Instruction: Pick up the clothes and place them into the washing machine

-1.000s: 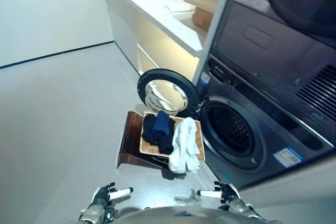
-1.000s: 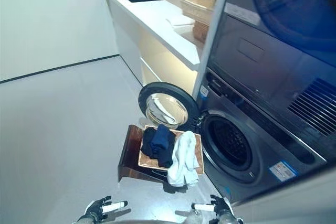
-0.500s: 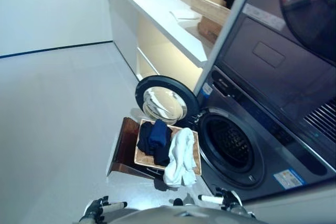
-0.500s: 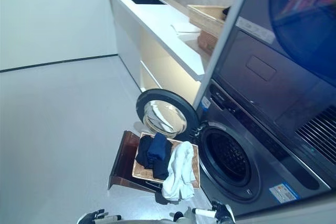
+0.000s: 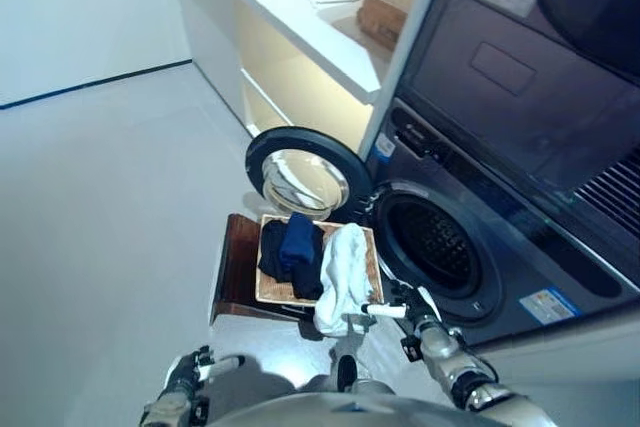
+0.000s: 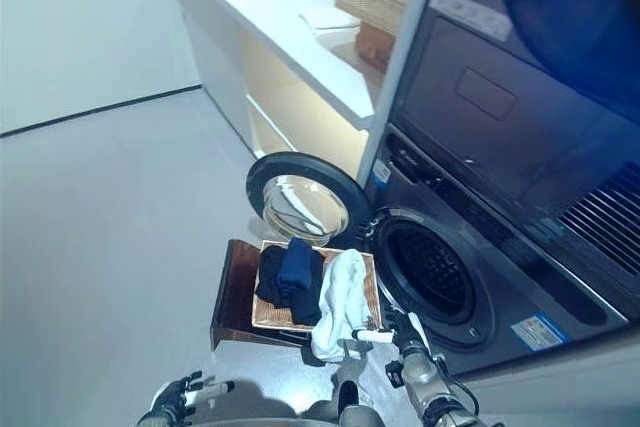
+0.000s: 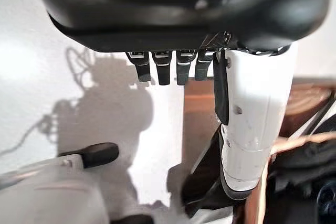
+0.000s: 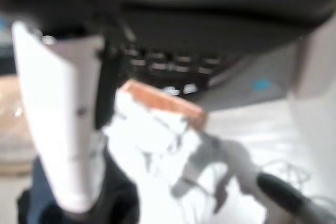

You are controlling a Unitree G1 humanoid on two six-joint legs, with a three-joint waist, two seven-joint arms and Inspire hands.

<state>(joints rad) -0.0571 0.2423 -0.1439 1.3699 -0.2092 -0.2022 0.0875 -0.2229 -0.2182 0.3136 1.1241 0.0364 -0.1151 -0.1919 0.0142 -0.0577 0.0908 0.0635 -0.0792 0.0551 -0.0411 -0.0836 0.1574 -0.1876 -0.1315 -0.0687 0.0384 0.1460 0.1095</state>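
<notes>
Left eye view: a pale grey floor fills the room's left half, bounded by a white wall with a dark baseboard line at 10 o'clock. A white table with lit shelves beneath runs toward 12 o'clock. The dark washing machine stands at 3 o'clock, its round door swung open. In front, a basket on a brown stand holds dark blue clothes and a white cloth draped over its near edge. The right hand hovers just beside the white cloth, thumb pointing at it. The left hand sits at 7 o'clock above the floor.

Right eye view: same layout.

Left wrist view: fingers relaxed, apart, holding nothing.

Right wrist view: fingers loosely extended over the cloth, empty.
</notes>
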